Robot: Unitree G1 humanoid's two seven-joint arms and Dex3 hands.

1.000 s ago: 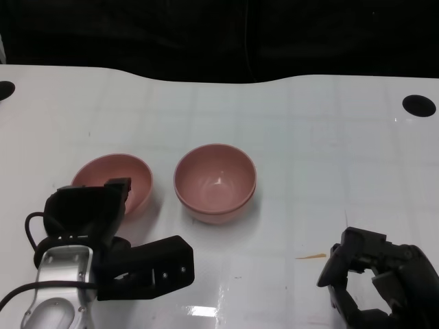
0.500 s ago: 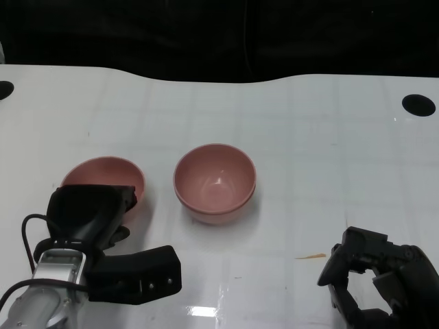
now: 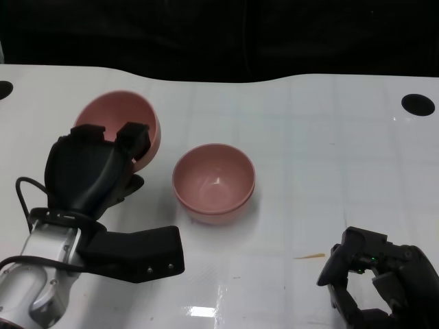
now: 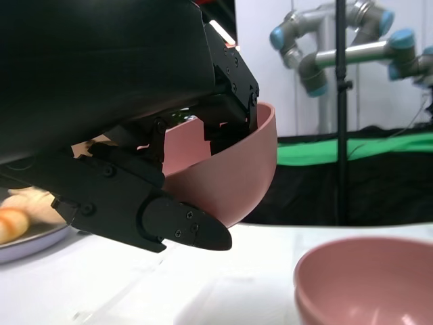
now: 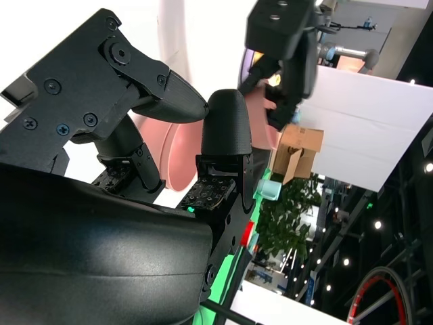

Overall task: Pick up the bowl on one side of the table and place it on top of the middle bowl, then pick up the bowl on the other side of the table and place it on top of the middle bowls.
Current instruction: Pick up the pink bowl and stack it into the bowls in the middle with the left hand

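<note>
At upper left, the left hand (image 3: 96, 168) clamps its fingers (image 3: 134, 140) on a raised pink plastic bowl (image 3: 120, 120), apparently bound for the stacked pink middle bowls (image 3: 214, 181) at centre frame.

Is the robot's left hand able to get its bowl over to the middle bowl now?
Probably yes. The left hand holds the pink bowl lifted off the table, and nothing stands between it and the middle bowl.
</note>
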